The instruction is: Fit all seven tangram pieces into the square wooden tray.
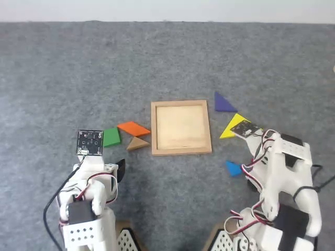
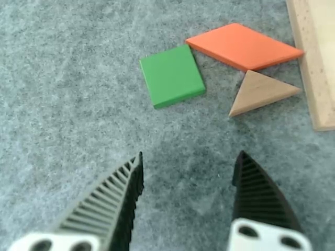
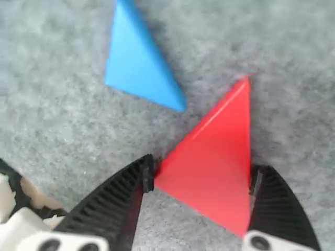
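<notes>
A: Position of the tray [image 1: 181, 103]?
B: Flat on the grey carpet [image 1: 78, 68], mid-table, ahead of both arms. Every visible piece logged outside it.

A: Pieces on the left side?
B: Orange parallelogram [image 1: 133, 128] just beside the left rim. Green square [image 1: 111, 137] next to it, farther from the tray. Tan triangle [image 1: 137, 143] nearer the arms, one tip just beside the rim.

A: Right side?
B: Purple triangle [image 1: 224, 103] near the far right corner. Yellow triangle [image 1: 233, 127] just beside the right rim, partly covered by the right arm. Blue triangle [image 1: 233, 168] closer to the arm bases. Red triangle [image 3: 214, 172] near the blue one, apart from it.

A: Grippers?
B: Left gripper [image 2: 189, 162] above bare carpet, short of the green square and tan triangle, fingers spread wide. Right gripper [image 3: 201, 175] low at the carpet, fingers open on two opposite sides of the red triangle, not pinching it.
</notes>
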